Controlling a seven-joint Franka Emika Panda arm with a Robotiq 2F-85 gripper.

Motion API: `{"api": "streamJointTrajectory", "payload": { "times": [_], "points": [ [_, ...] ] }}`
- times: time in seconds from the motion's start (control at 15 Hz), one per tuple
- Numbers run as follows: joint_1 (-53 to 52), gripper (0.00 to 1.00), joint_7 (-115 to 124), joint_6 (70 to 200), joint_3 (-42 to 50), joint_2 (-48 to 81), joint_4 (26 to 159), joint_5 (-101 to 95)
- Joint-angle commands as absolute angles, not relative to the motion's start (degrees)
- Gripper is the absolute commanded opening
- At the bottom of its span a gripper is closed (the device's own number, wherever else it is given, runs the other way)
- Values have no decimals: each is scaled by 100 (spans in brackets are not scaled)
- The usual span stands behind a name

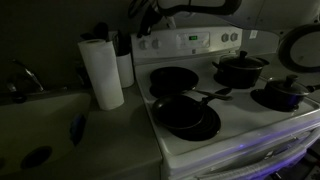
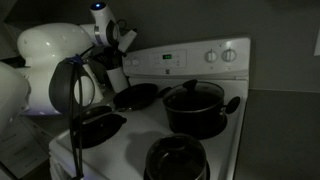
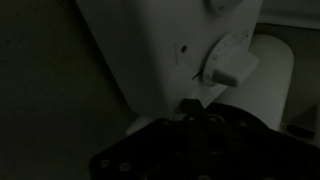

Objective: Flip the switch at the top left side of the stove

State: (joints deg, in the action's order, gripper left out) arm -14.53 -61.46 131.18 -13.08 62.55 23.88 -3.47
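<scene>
The white stove (image 1: 240, 125) has four black burners and a raised back panel (image 1: 190, 42) with a lit display; it shows in both exterior views (image 2: 190, 60). My gripper (image 2: 118, 60) hangs at the left end of that panel, above the rear left burner. In the wrist view the dark fingertips (image 3: 190, 106) appear together and empty. They sit just below a white knob (image 3: 228, 62) on the panel face (image 3: 150, 50). Whether they touch the panel I cannot tell. The scene is very dark.
Black pans and pots stand on the burners (image 1: 185, 115) (image 1: 240, 68) (image 2: 195, 105) (image 2: 175, 158). A paper towel roll (image 1: 102, 72) stands on the counter beside the stove, near a sink (image 1: 40, 130). The white arm (image 2: 50, 60) fills the left of an exterior view.
</scene>
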Motion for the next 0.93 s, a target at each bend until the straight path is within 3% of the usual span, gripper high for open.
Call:
{"api": "streamJointTrajectory", "payload": {
  "times": [0.0, 0.13, 0.2, 0.27, 0.87],
  "points": [
    [-1333, 0, -6083, 13202, -1305, 6354, 2686, -301],
    [-1330, 0, -6004, 13209, -1306, 6374, 2689, -291],
    [-1437, 0, -6009, 12933, -1169, 6719, 2061, -149],
    [-1322, 0, -5938, 13196, -1316, 6398, 2685, -240],
    [-1296, 0, -5564, 13046, -1326, 6469, 2717, -184]
  ]
}}
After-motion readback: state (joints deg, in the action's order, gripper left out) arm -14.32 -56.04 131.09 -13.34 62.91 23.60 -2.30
